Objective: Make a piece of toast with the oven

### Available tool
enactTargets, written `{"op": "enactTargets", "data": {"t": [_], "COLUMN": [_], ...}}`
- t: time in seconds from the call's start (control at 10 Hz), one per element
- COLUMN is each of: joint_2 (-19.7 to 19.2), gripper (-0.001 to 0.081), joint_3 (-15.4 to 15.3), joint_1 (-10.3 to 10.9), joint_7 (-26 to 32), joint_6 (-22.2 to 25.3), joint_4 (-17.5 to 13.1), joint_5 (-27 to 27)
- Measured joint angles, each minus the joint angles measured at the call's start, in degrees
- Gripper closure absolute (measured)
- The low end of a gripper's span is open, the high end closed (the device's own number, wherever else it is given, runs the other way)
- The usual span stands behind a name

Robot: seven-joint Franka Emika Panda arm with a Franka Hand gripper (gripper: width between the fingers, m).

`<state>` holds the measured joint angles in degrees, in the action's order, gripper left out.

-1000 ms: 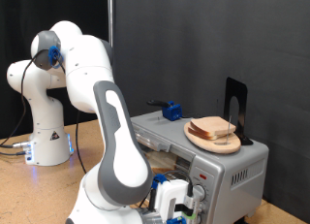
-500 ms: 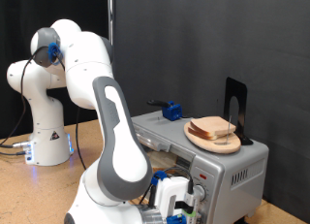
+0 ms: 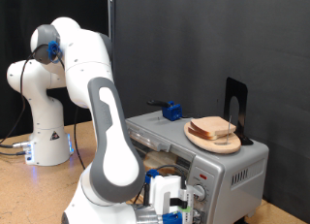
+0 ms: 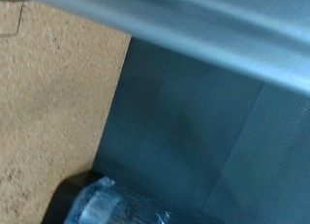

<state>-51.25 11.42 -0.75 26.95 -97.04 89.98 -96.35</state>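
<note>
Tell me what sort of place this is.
Probably a robot lab bench, not a kitchen: black curtains behind, a cork-brown table, the silver oven with bread slices on a wooden plate on top. The gripper sits low by the oven's front.

Oven: boxy silver metal toaster oven, standing upright on the desk at the exterior view's lower right. Flat top panel; the side face toward the exterior view's right has a row of vent slots. Front face points toward the exterior view's lower left and is largely hidden behind the arm; a warm-coloured interior shows through the front opening. Whether the door is open or shut cannot be told. In the wrist view, a blurred silver metal edge crosses the frame, possibly part of the oven; cannot tell.

Piece of toast: two stacked slices lie on the wooden plate on top of the oven in the exterior view; none can be made out in the wrist view.
</note>
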Motion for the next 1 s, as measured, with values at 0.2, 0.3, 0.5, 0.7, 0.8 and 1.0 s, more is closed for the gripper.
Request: {"op": "enactTargets", "data": {"t": [0.2,0.3,0.5,0.7,0.8,1.0], "joint_2": [0.22,0.23,0.23,0.18,0.06,-0.30], "gripper": [0.0702,0.0700,0.0699,0.0699,0.0699,0.0699], "joint_3": [-0.15,-0.18,-0.23,-0.25,-0.25,-0.30], "joint_1": [-0.02,-0.04,-0.04,-0.05,-0.10,-0.35], "joint_7": [6.87,9.59,12.38,14.60,16.02,18.60], "joint_6": [0.06,0.29,0.53,0.82,1.24,2.44], "joint_4": [1.35,1.80,2.26,2.36,2.36,2.33], "joint_5": [-2.99,-4.13,-5.52,-6.22,-6.70,-7.58]}}
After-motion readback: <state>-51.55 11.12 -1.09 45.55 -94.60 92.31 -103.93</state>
